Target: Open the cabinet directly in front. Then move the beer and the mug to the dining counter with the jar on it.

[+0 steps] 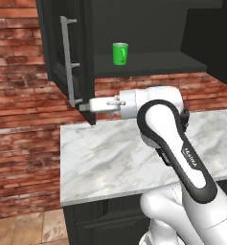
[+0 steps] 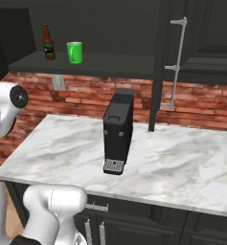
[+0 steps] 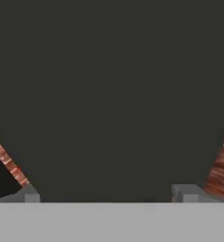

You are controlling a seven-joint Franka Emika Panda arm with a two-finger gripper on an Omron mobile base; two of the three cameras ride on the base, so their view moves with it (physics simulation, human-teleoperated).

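Note:
The black cabinet [image 1: 153, 62] stands with both doors swung open, showing its dark shelf [image 2: 110, 64]. On that shelf the brown beer [image 2: 48, 42] stands upright, with the green mug [image 2: 75, 52] [image 1: 120, 53] just to its right. My gripper [image 1: 86, 106] reaches left to the lower corner of the left door [image 1: 57, 43], just below its silver bar handle [image 1: 69, 62]. In the hand view the gripper [image 3: 108, 194] is open, its fingertips [image 3: 30, 194] wide apart and close against the door's dark face, holding nothing. The dining counter and the jar are out of view.
A marble worktop [image 2: 182, 167] runs under the cabinet against the brick wall [image 1: 19, 119]. A black coffee machine [image 2: 119, 131] stands on it. The right door's handle [image 2: 178, 62] juts out over the worktop. Black base cabinets [image 2: 134, 225] sit below.

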